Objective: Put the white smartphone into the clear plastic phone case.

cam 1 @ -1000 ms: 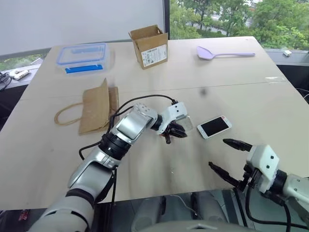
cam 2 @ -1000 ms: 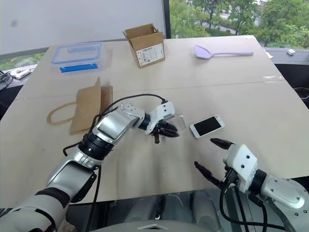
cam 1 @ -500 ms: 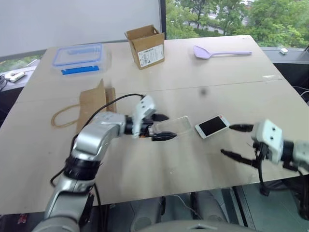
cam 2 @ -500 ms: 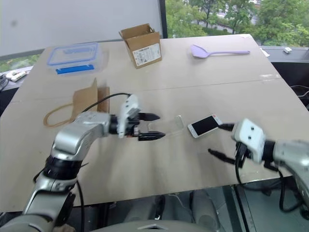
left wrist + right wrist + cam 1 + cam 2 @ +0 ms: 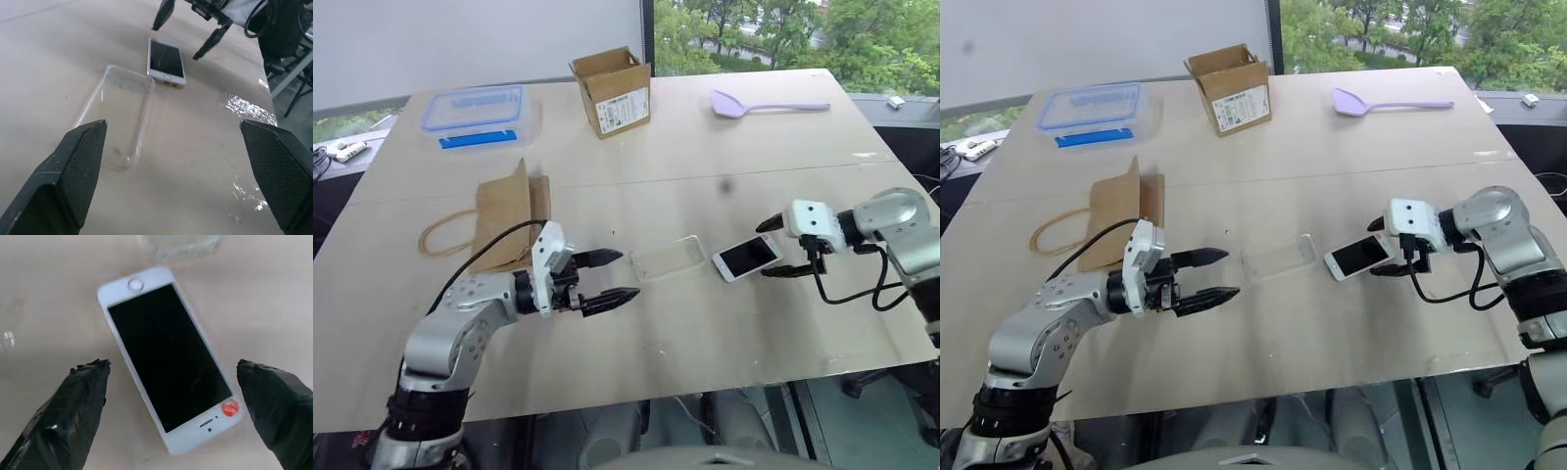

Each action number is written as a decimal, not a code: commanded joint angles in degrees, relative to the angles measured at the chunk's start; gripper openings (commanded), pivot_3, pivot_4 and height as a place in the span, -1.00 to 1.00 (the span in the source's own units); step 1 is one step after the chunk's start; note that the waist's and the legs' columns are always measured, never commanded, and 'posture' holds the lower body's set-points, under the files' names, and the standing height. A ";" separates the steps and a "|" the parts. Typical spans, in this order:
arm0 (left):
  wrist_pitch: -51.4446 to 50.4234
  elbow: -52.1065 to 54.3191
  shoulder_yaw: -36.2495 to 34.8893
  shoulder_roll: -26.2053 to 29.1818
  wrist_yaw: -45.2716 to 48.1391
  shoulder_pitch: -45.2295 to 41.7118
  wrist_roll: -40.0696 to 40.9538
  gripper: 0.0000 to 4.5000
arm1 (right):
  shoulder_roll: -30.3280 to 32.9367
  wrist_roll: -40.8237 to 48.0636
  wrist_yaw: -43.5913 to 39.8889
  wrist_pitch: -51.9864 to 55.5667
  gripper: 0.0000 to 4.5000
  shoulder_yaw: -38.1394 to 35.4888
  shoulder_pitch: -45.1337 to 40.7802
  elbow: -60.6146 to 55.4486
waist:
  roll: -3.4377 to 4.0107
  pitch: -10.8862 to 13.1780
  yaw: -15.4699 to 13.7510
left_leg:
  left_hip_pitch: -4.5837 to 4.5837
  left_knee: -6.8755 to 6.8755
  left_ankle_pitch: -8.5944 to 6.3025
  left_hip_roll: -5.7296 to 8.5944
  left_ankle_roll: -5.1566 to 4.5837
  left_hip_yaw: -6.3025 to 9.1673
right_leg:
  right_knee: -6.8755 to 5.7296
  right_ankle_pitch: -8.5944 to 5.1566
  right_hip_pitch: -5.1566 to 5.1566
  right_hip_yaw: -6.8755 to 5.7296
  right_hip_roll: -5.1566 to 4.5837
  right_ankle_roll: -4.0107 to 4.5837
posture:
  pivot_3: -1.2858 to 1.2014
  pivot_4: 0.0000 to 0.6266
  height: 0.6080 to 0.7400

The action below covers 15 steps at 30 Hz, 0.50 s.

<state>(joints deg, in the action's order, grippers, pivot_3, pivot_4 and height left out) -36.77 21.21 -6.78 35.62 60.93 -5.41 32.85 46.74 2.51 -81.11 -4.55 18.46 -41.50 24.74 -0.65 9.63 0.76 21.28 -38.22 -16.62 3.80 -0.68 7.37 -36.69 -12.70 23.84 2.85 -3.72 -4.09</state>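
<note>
lying screen-up on the pale wooden surface [image 5: 636, 176], the white smartphone [image 5: 747, 257] sits free and flat, its home-button end turned toward the clear plastic phone case [image 5: 669, 258], which rests open side up just beside it, the two nearly touching at one corner and roughly end to end. that layout looks deliberate: with the shell already lying face-up and close by, the phone needs only a short lift and slide across to drop in. the right gripper [image 5: 777, 247] hangs over the far end of the phone with its jaws spread wide and holding nothing, one black finger to each side of the phone's width, which reads as a lining-up for a pinch across the long edges; in the right wrist view the phone [image 5: 168, 355] lies between the two fingertips [image 5: 80, 396] with bare wood on either side, so no contact is made yet. the left gripper [image 5: 607, 276] sits on the other side of the case, apart from it, jaws also wide and empty, pointing level toward the shell as if parked to leave the other arm room, or ready to steady the light case should it skid. farther out, and away from the work, are a brown paper bag [image 5: 509, 215], a blue-lidded clear container [image 5: 477, 110], an open cardboard box [image 5: 613, 90] and a lilac spoon [image 5: 764, 104].
</note>
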 commanded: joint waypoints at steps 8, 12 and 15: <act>3.87 5.02 -0.77 1.52 -1.01 5.34 1.90 0.98 | -5.28 -5.61 -2.15 -7.61 1.00 1.75 -8.26 13.58 | 0.03 0.01 0.17 | -0.04 0.01 0.00 -0.01 0.00 -0.03 | -0.03 0.00 0.00 0.03 0.05 0.02 | 0.03 -0.52 1.00; 4.33 6.17 -0.27 1.74 -1.26 6.68 2.39 0.98 | -7.67 -8.10 -3.67 -8.14 1.00 3.46 -10.15 18.47 | 0.04 0.00 0.39 | -0.13 -0.01 0.00 -0.01 0.00 -0.12 | -0.07 0.01 -0.03 0.13 0.08 0.02 | 0.03 -0.52 1.00; 4.45 7.63 -1.45 1.95 -1.24 9.09 3.50 0.98 | -8.94 -9.56 -4.56 -9.60 1.00 4.28 -11.90 22.29 | 0.04 -0.01 0.94 | -0.23 0.00 0.00 -0.05 0.01 -0.16 | -0.10 0.01 -0.08 0.17 0.11 0.02 | 0.03 -0.52 1.00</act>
<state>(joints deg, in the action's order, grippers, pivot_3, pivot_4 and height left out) -33.31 26.40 -6.80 36.88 59.63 2.81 34.51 38.02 -5.46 -84.27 -12.93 21.75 -53.17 45.60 -0.61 9.62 1.71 21.04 -38.21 -16.62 3.75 -0.68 7.21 -36.79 -12.68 23.76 3.02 -3.62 -4.07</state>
